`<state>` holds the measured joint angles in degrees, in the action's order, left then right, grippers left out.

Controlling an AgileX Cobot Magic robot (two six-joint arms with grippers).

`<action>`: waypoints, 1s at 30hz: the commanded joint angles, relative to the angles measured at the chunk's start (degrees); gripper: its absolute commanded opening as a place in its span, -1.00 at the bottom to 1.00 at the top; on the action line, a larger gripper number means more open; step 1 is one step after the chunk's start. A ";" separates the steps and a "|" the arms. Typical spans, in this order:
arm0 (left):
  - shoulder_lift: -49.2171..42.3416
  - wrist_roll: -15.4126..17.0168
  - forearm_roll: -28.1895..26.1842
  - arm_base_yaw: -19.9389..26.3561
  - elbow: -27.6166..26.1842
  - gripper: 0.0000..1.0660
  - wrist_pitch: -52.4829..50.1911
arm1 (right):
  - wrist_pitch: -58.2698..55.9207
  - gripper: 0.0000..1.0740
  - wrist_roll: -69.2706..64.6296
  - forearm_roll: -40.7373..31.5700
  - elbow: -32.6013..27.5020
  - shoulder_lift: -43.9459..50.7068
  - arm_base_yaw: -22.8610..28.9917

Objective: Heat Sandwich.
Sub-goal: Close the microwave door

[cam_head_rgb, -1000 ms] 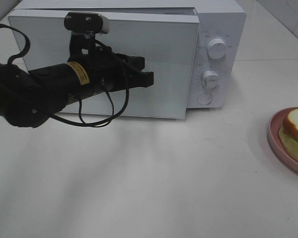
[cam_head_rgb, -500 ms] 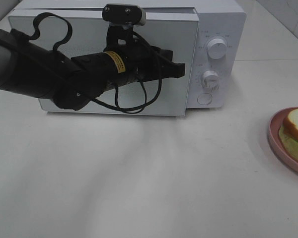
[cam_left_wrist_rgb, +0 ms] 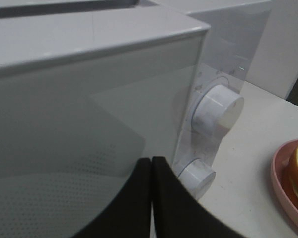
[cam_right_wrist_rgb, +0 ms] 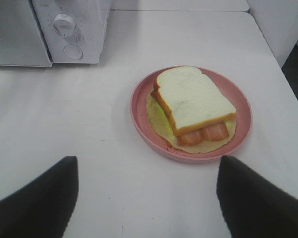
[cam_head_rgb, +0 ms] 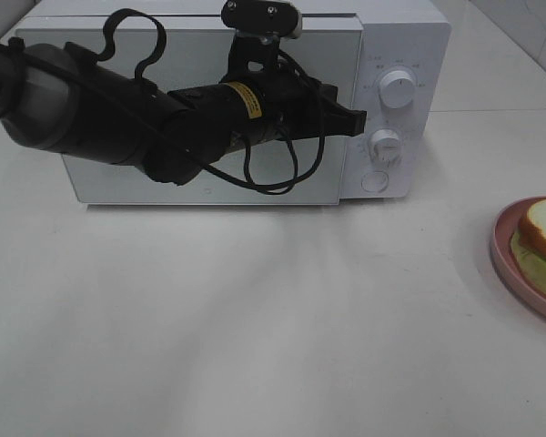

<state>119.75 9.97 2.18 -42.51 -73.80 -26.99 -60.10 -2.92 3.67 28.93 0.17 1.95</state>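
With my left gripper (cam_head_rgb: 357, 119) pinched shut at the microwave (cam_head_rgb: 409, 55) door's right edge, it risked slipping; my wide-spread right gripper (cam_right_wrist_rgb: 148, 198) hovered near the sandwich (cam_right_wrist_rgb: 193, 103).

The microwave (cam_head_rgb: 396, 100) has a smooth white casing that looks like painted metal or plastic, and its door (cam_left_wrist_rgb: 89, 139) is glossy glass with a fine dotted mesh behind it. The knobs (cam_left_wrist_rgb: 219, 110) are smooth white plastic. The table (cam_right_wrist_rgb: 89, 129) is a matt off-white surface. The pink plate (cam_right_wrist_rgb: 238, 106) looks smooth with a slight sheen. The sandwich (cam_right_wrist_rgb: 191, 101) has soft, porous white bread. The left gripper (cam_left_wrist_rgb: 152, 198) is matt black plastic.
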 commanded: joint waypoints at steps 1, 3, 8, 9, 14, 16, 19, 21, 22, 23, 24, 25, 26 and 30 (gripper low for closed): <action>1.20 -0.57 -5.56 1.20 -2.75 -1.00 -1.09 | 0.40 0.40 0.17 -0.11 -0.06 1.49 -0.23; 1.78 -1.15 -5.90 1.20 -3.90 -1.00 -0.97 | 0.40 0.40 0.17 -0.11 -0.06 1.49 -0.23; 2.69 -4.47 -7.96 1.49 -5.96 -1.00 1.66 | 0.40 0.40 0.17 -0.11 -0.06 1.49 -0.23; 2.81 -4.93 -8.37 1.89 -6.02 -1.00 1.66 | 0.40 0.40 0.17 -0.11 -0.06 1.49 -0.23; 2.81 -4.87 -8.77 2.52 -6.02 -1.00 1.66 | 0.40 0.40 0.17 -0.11 -0.06 1.49 -0.23; 2.81 -4.87 -8.65 2.52 -6.02 -1.00 1.66 | 0.40 0.40 0.17 -0.11 -0.06 1.49 -0.23; 2.81 -4.93 -8.54 2.35 -6.02 -1.00 1.66 | 0.40 0.40 0.17 -0.11 -0.06 1.49 -0.23; 2.81 -4.93 -8.48 2.35 -6.02 -1.00 1.66 | 0.40 0.40 0.17 -0.11 -0.06 1.49 -0.23; 2.81 -4.93 -8.42 2.35 -6.02 -1.00 1.66 | 0.40 0.40 0.17 -0.11 -0.06 1.49 -0.23; 2.81 -4.93 -8.37 2.35 -6.02 -1.00 1.55 | 0.40 0.40 0.17 -0.11 -0.06 1.49 -0.23; 2.81 -4.93 -8.37 2.35 -6.02 -1.00 1.55 | 0.40 0.40 0.17 -0.11 -0.06 1.49 -0.23; 2.81 -4.93 -8.37 2.35 -6.02 -1.00 1.55 | 0.40 0.40 0.17 -0.11 -0.06 1.49 -0.23; 2.81 -4.93 -8.37 2.35 -6.02 -1.00 1.55 | 0.40 0.40 0.17 -0.11 -0.06 1.49 -0.23; 2.75 -4.93 -8.37 2.35 -6.02 -1.00 1.55 | 0.40 0.40 0.17 -0.11 -0.06 1.49 -0.23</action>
<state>122.56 4.76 -1.49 -42.51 -78.61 -22.57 -60.10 -2.92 3.67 28.93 0.17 1.95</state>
